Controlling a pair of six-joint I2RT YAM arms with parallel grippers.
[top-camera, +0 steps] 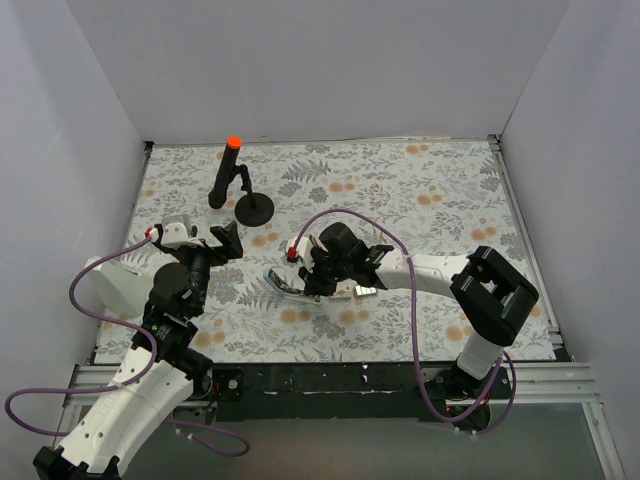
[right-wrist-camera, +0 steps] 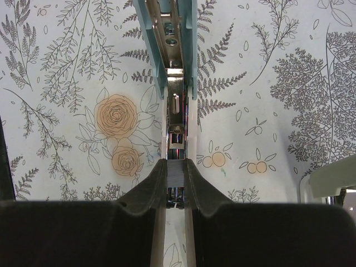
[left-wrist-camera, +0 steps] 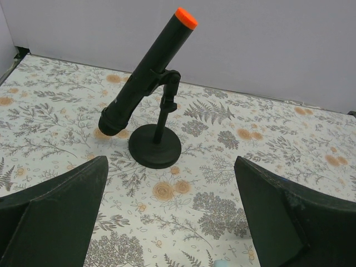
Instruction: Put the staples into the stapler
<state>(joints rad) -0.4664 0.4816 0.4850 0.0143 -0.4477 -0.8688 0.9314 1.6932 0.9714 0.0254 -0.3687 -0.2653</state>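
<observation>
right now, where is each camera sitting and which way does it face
top external: above and behind the bases, looking down at the floral table; left arm and right arm show.
left wrist: high over the table, facing the orange-tipped tube and back wall; open left gripper shows.
right wrist: looking straight down on the light blue bar; right gripper pinches the staples.
shared: top and left wrist both see the orange-tipped tube.

left pincer point(left-wrist-camera: 171, 183) spread wide | right pincer point(right-wrist-camera: 176, 167) pinched narrow, pointing down
</observation>
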